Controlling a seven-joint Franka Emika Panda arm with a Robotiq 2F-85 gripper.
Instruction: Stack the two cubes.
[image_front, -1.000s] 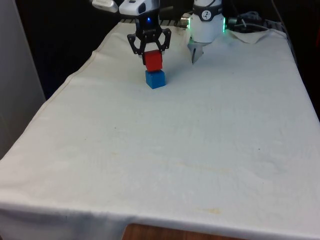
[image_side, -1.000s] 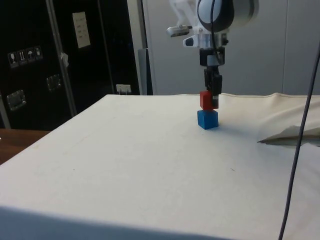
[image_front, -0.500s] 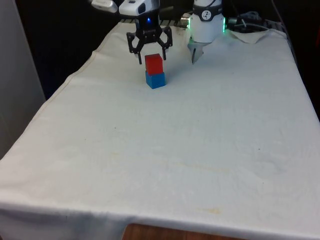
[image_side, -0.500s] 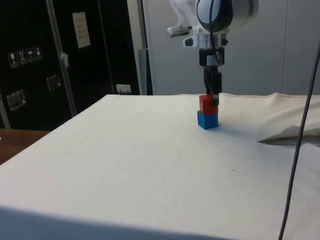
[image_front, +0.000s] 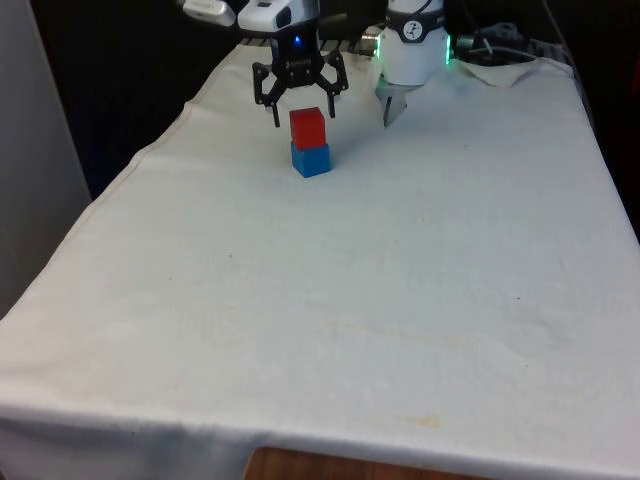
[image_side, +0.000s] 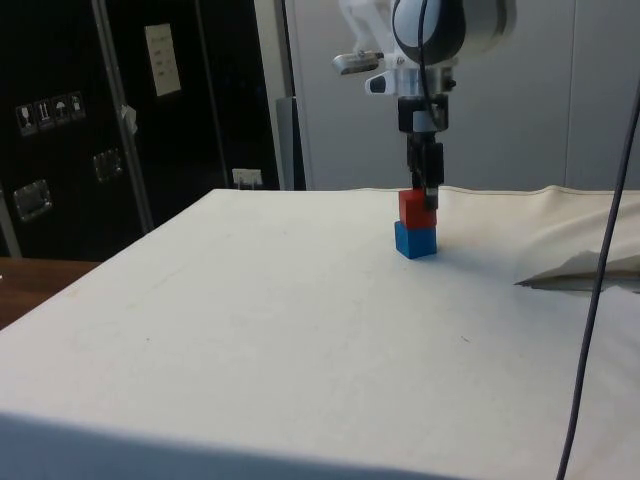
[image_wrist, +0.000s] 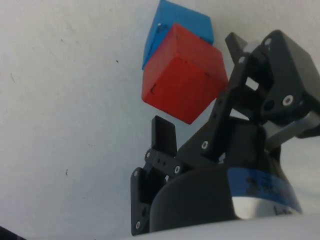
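- The red cube (image_front: 307, 127) was seen resting on top of the blue cube (image_front: 312, 160), toward the far end of the tabletop (image_front: 400, 300), on the front view's left of its middle.
- The gripper (image_front: 298, 112) was held just above and around the red cube, with its fingers (image_wrist: 164, 136) spread apart and released, nothing being grasped.
- In the wrist view the red cube (image_wrist: 183, 74) appeared turned slightly against the blue cube (image_wrist: 175, 27) beneath it, so the two were not squarely lined up.
- The stacking was judged to be essentially done, with only the withdrawal of the arm left.
- A risk was judged in that withdrawal: with the fingertips level with the red cube's upper part, any sideways drift during the lift could clip it and push it off.
- The offset seating was judged to leave less margin, so even a light knock or a shake of the tabletop might topple the stack.
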